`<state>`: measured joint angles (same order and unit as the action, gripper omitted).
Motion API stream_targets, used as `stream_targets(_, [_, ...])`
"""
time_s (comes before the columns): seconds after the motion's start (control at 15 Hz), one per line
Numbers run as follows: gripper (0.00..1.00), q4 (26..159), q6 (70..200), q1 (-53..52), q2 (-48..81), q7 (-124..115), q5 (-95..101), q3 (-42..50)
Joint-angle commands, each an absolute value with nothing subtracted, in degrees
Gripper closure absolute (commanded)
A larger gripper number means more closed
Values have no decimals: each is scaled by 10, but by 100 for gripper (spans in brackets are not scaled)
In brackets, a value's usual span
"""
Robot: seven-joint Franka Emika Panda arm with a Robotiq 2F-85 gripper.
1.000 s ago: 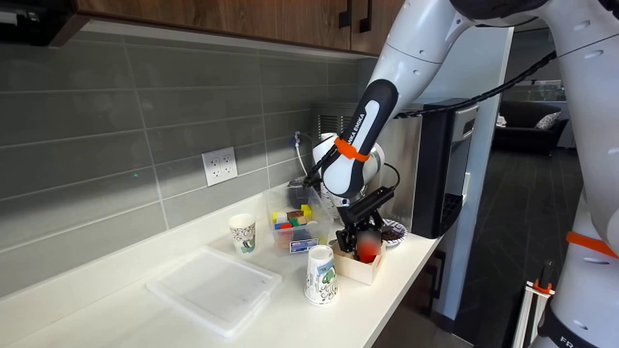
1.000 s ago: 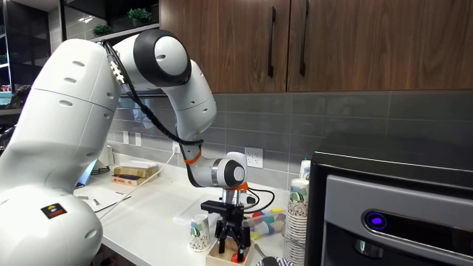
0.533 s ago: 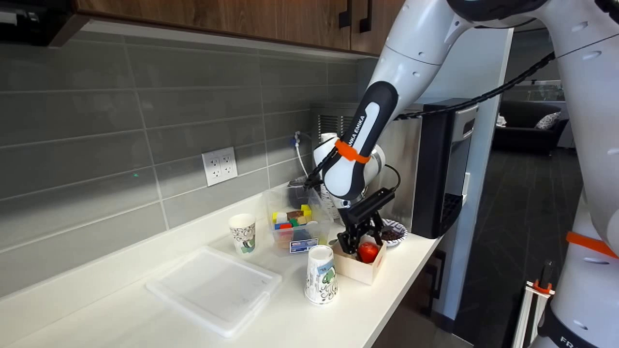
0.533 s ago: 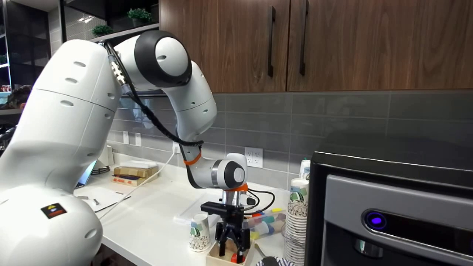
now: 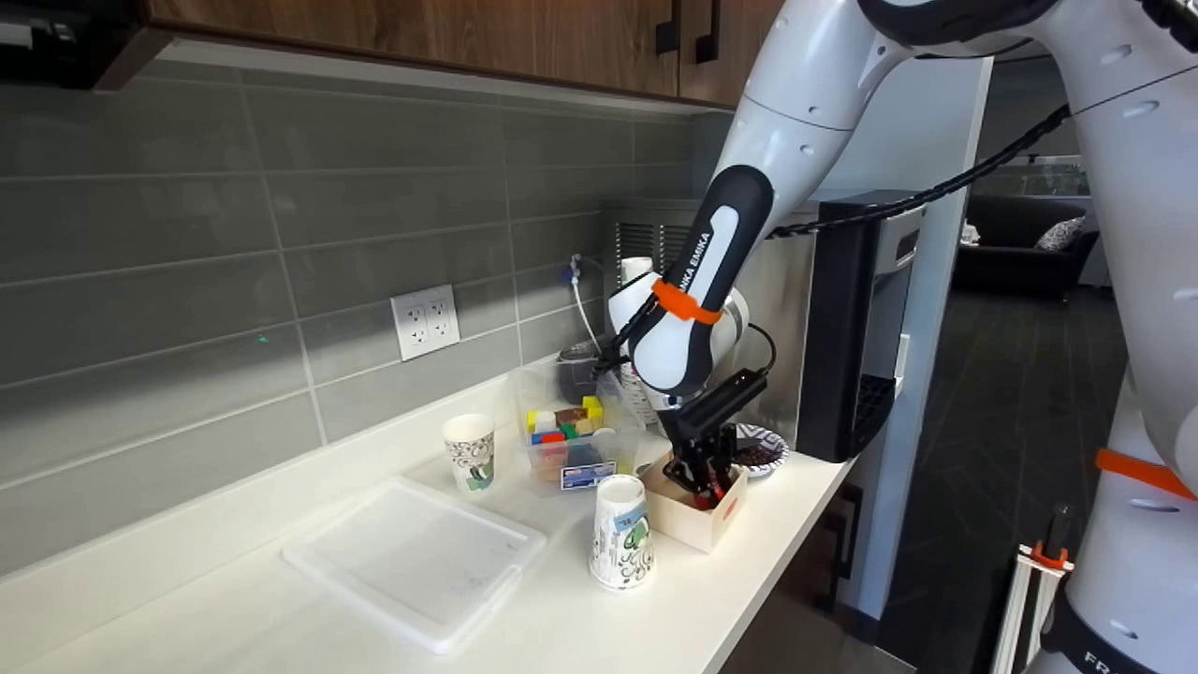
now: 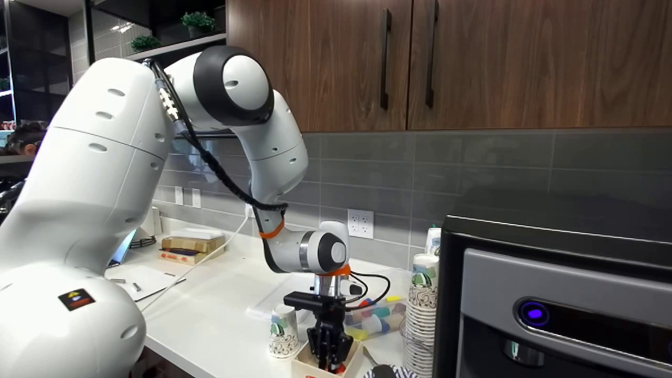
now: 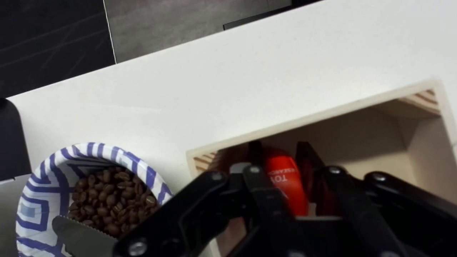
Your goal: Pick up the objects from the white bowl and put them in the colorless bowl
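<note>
The task stands at a pick, judging by where things lie, with the carry and the release yet to be done. The gripper (image 7: 279, 151) reaches down inside the white bowl (image 5: 681, 526), which is a low, squarish, pale box on the bench (image 5: 543, 618). In the wrist view its jaws stand close along both sides of a red piece (image 7: 285, 175) with white lettering, and it looks to be pinching that piece. The red piece lies within the walls of the white bowl, so I judge the grip made and the lift not yet done. In an exterior view a red patch (image 6: 340, 369) shows just beside the jaws; whether it belongs to the same piece or to a second one I cannot tell. What is left is to raise the red piece, take it across and let it go in the clear tub (image 5: 552, 476), which I take, without being sure, to be the colorless bowl. The clear tub holds coloured blocks (image 5: 566, 421), at least one of them red, so I cannot say whether any of the task's own pieces is in there. If the red patch is a second piece, another pick should follow.
</note>
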<state>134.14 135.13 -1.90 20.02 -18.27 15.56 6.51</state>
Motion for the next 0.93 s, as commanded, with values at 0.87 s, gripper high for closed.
stream_targets(0.87, [96, 1396, 1366, -39, 51, -201, 170, 48])
